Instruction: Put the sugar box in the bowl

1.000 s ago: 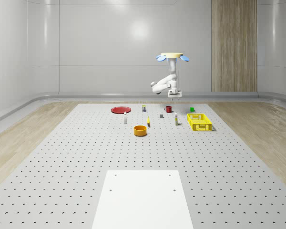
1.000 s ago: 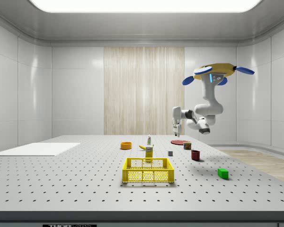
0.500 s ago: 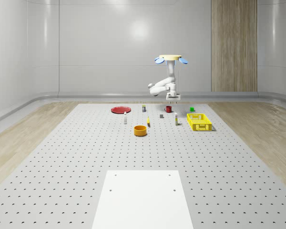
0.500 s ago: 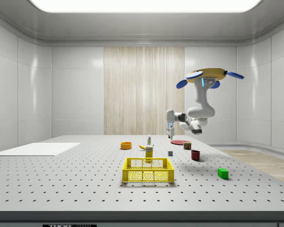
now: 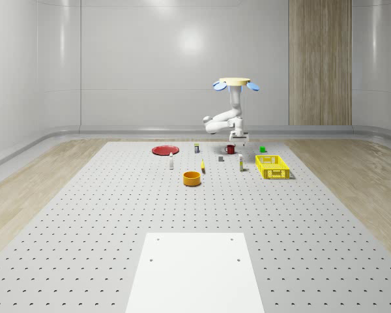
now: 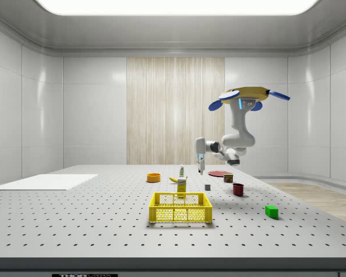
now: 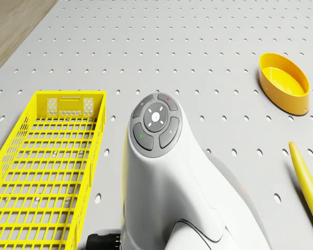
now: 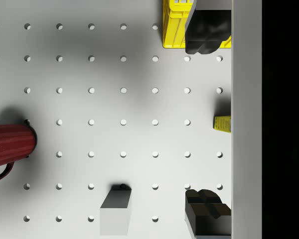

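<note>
I hover the drone (image 5: 234, 82) above the red mug (image 5: 230, 149), gripper (image 8: 208, 124) spread wide and empty. In the whole-scene view, the sugar box (image 5: 241, 164) stands at two o'clock from the bowl (image 5: 192, 178). It is probably light, stiff cardboard, so I'd pinch its broad faces.

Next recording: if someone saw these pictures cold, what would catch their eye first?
Most striking is the drone hovering high over the far part of the perforated table, its white arm bent down so the gripper hangs above the small items there. Next comes the bright yellow basket toward the whole-scene view's right, with the orange bowl nearer the middle. A red plate lies further back.
</note>
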{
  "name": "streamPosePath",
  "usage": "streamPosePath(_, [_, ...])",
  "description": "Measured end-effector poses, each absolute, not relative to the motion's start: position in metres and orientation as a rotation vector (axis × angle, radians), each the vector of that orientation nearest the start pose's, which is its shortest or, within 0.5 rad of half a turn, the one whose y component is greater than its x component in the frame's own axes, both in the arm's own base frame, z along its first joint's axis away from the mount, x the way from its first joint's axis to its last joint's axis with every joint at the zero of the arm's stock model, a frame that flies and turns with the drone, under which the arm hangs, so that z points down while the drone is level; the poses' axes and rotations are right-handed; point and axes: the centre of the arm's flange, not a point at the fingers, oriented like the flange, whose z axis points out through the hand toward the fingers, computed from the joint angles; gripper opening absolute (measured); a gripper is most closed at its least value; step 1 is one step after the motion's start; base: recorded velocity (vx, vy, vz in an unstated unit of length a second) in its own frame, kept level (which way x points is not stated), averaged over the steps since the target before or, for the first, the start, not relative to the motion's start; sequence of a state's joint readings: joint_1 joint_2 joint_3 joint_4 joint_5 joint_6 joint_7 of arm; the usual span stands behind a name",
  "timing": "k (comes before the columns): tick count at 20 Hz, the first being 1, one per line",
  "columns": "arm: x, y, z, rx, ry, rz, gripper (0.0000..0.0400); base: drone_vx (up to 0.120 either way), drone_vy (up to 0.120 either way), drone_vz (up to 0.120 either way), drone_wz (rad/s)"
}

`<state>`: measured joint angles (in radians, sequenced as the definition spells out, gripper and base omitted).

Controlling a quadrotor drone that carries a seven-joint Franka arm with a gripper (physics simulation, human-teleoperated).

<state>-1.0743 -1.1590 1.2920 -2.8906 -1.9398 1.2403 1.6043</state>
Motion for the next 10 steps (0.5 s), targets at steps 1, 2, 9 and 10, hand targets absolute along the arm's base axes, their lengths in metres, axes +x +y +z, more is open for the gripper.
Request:
streamPosePath(1, [0.3068, -0.0001, 0.4908, 0.001, -0.002, 0.784, 0.0400, 0.120, 0.000, -0.080, 0.000])
streamPosePath(2, [0.3068, -0.0001, 0.4908, 0.001, -0.002, 0.784, 0.0400, 0.120, 0.000, -0.120, 0.000])
streamPosePath(9, [0.3068, -0.0002, 0.4907, 0.001, -0.002, 0.784, 0.0400, 0.120, 0.000, -0.120, 0.000])
streamPosePath(10, [0.3068, -0.0002, 0.4907, 0.001, -0.002, 0.784, 0.0400, 0.120, 0.000, -0.120, 0.000])
